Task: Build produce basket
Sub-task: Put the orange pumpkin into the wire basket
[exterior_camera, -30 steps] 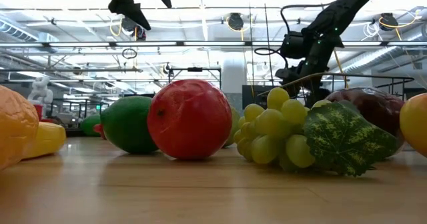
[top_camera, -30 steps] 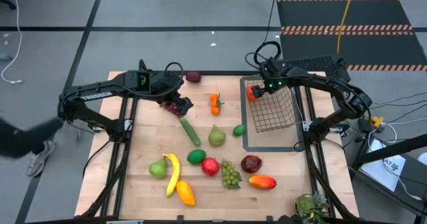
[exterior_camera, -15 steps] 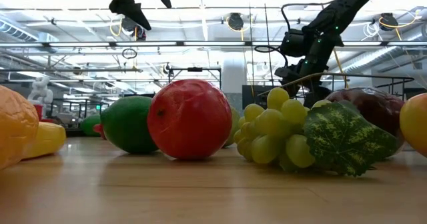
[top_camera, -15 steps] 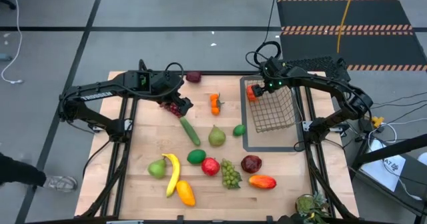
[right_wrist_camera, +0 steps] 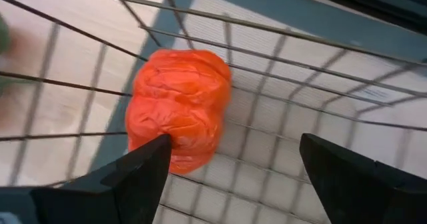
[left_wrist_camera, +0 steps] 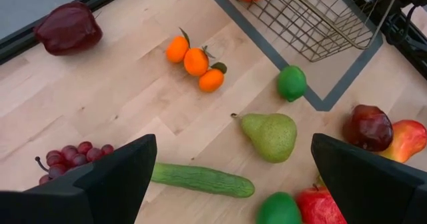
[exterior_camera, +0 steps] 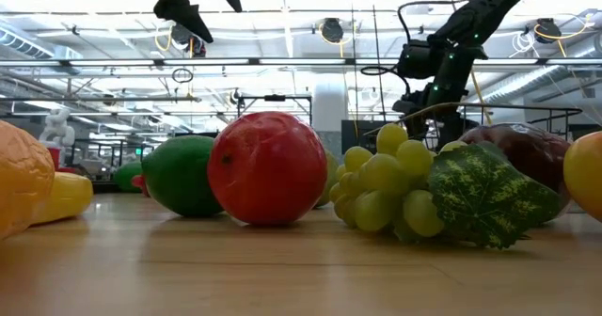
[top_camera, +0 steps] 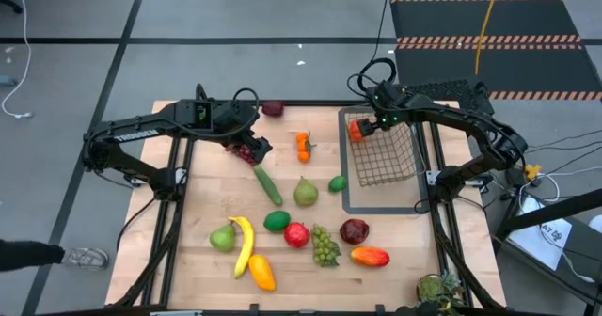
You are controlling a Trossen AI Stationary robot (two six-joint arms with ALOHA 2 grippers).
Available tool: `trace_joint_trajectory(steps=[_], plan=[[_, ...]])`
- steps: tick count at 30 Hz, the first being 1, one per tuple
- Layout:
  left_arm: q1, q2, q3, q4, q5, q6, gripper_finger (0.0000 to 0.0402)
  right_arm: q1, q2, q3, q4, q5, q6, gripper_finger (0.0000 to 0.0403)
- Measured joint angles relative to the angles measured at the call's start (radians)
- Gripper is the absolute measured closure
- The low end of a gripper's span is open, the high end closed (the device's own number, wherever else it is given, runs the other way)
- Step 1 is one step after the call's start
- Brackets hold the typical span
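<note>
The wire basket stands on a flat dark tray frame at the table's far right. One wrinkled orange fruit lies on the basket's floor in its far left corner. My right gripper hangs open just above that fruit, reaching down into the basket. My left gripper is open, high over the purple grapes, and holds nothing. The rest of the produce lies loose on the wood: a cucumber, small oranges, a pear, a lime, a banana, green grapes. My right gripper is open over the orange fruit, which rests on the basket's floor. One fingertip shows right at the fruit's edge. I cannot tell whether it touches the fruit.
More fruit lies along the table's near side: a mango, a dark apple, a red apple. Another dark apple is at the far edge. A pineapple top sits at the near right corner. Someone's shoe shows on the floor, left.
My right gripper has swung a little at the wrist over the basket's far left corner and stays open. The person's foot on the floor at the left has moved nearer the table. My left gripper has kept still.
</note>
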Motion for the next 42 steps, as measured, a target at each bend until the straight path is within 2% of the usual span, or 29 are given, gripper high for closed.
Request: trace_joint_trajectory(steps=[7,10,17,23,28,34,42], plan=[[0.000,0.000,0.000,0.000,0.000,0.000,0.0005,-0.001,-0.092,-0.003,-0.049,0.078,0.023,0.0078],[0.000,0.002,0.000,0.000,0.000,0.000,0.0005,-0.001,-0.137,-0.003,-0.059,0.081,0.022,0.0078],[-0.002,0.028,0.001,0.008,0.000,0.008,0.0005,0.014,-0.208,-0.003,-0.037,-0.027,0.106,0.0078],[-0.007,0.059,0.001,0.033,0.001,0.017,0.0005,0.027,-0.186,-0.003,-0.058,-0.145,0.193,0.0096],[-0.016,0.082,0.001,0.073,0.012,0.015,0.0005,0.029,-0.140,-0.003,-0.008,-0.187,0.181,0.0150],[-0.031,0.097,0.001,0.102,0.028,0.003,0.0005,0.029,-0.066,-0.002,0.084,-0.242,0.174,0.0247],[-0.035,0.097,0.000,0.112,0.029,-0.005,0.0005,0.029,0.009,-0.001,0.093,-0.242,0.152,0.0362]])
